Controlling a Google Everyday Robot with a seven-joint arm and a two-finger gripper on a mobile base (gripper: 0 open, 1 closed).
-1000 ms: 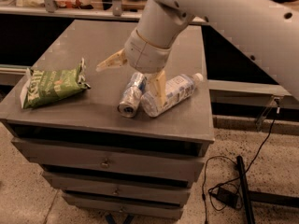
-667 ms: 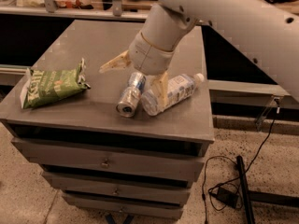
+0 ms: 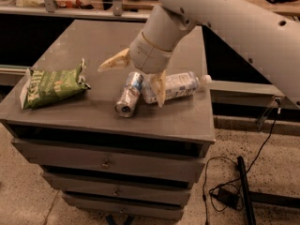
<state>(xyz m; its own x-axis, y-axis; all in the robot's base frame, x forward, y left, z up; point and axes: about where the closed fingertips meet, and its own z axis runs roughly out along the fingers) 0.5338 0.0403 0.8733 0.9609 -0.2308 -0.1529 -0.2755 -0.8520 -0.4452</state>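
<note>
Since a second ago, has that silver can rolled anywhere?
Yes, slightly. The can lies a little left of where it was, beside the bottle, with the open claw straddling it.

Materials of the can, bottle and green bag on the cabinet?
Can: metal, likely aluminium; shiny silver glints. Bottle: clear plastic, see-through, pale label. Bag: crinkled glossy green film, probably plastic. Gripper hangs open just above the can.

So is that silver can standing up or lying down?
Lying down: the can rests on its side on the cabinet top, round end toward us, beside the plastic bottle. The claw hangs open just above it.
</note>
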